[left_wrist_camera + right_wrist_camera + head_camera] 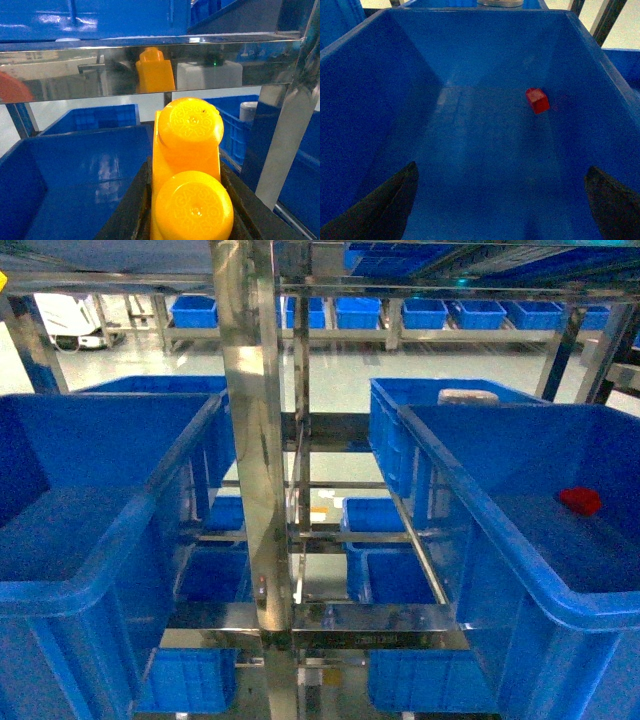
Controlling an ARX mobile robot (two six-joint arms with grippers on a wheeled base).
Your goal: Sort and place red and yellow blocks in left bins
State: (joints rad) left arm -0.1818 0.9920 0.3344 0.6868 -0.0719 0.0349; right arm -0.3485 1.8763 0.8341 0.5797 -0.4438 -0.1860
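Yellow block (187,190) in left gripper (187,210); one red block (537,100).

The orange-yellow two-stud block (189,170) sits clamped between dark gripper fingers (131,205) above a deep blue bin (75,170), while the small glossy red block (537,100) lies tilted on another blue bin's (470,165) floor near its right wall.

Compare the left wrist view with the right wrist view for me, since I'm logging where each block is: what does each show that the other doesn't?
Of the two, only the left wrist view shows the yellow block, clamped between the left gripper fingers, with its reflection in a steel rail above. Of the two, only the right wrist view shows the red block lying loose on the floor of a blue tub, with the right gripper open above it. Both show deep blue tubs below the grippers.
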